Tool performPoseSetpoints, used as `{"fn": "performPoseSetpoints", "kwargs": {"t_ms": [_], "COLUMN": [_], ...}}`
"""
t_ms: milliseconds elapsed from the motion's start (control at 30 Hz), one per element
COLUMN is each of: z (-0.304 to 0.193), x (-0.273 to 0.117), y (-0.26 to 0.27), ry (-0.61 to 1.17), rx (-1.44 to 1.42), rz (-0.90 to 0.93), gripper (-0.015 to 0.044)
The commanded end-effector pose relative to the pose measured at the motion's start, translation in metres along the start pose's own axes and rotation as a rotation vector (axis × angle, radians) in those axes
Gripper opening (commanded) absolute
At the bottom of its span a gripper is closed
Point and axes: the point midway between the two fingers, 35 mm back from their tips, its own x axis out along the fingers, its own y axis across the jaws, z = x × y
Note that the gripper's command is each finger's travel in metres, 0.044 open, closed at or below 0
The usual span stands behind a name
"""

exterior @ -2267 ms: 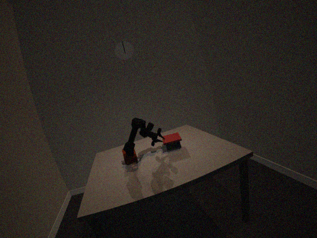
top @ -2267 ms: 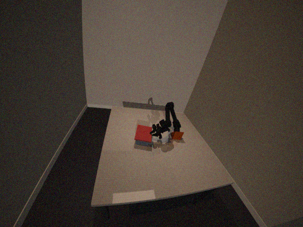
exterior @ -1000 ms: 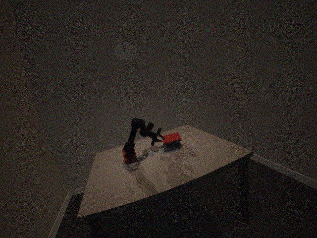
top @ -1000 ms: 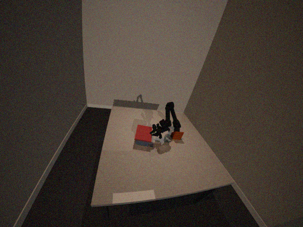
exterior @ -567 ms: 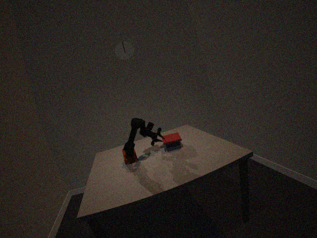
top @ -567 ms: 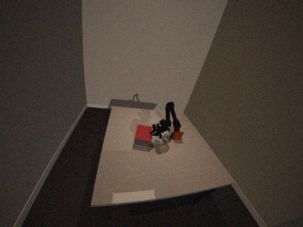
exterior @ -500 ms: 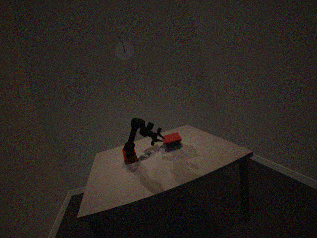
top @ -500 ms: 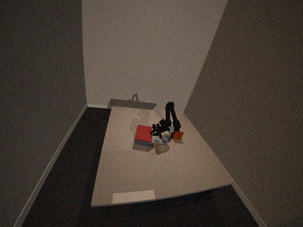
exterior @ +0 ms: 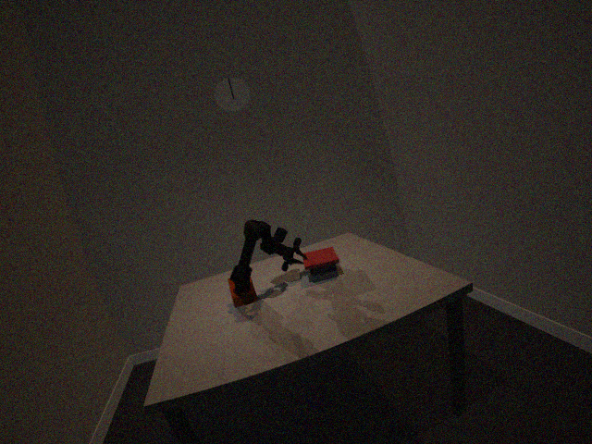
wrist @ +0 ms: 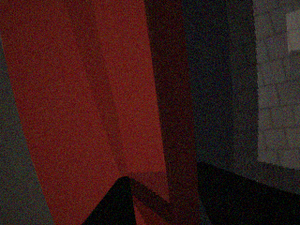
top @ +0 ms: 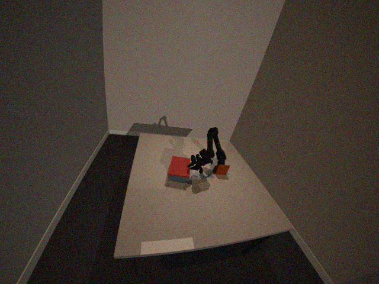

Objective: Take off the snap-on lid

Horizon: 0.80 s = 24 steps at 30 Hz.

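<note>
The red lid (top: pixel 179 166) (exterior: pixel 321 256) (wrist: pixel 52 94) lies over the top of the blue-grey storage box (top: pixel 179 178) (exterior: pixel 324 275) (wrist: pixel 208 84), roughly level and right side up. Whether its rim is free of the box at the gripper side is too dark and small to tell. My gripper (top: pixel 189 167) (exterior: pixel 304 260) (wrist: pixel 163 175) is shut on the lid's edge nearest the arm's base, with one finger over the red top and the other below the rim. The box stands on the table (top: pixel 229 207) (exterior: pixel 205 344).
The arm's orange base (top: pixel 222 169) (exterior: pixel 243 293) stands on the table, on the gripper's side of the box. A pale rectangle (top: pixel 167 245) lies at the table's near edge in the top view. Shadows of the arm fall around the box.
</note>
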Motion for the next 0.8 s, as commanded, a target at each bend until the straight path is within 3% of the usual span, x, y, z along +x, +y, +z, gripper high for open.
{"fn": "performPoseSetpoints", "kwargs": {"t_ms": [0, 767], "z": [-0.0005, -0.0004], "x": [-0.0038, -0.0069], "y": [0.0036, 0.007], "ry": [-0.002, -0.001], "rx": [0.005, 0.005], "rz": [0.011, 0.011], "gripper": [0.0, 0.0]}}
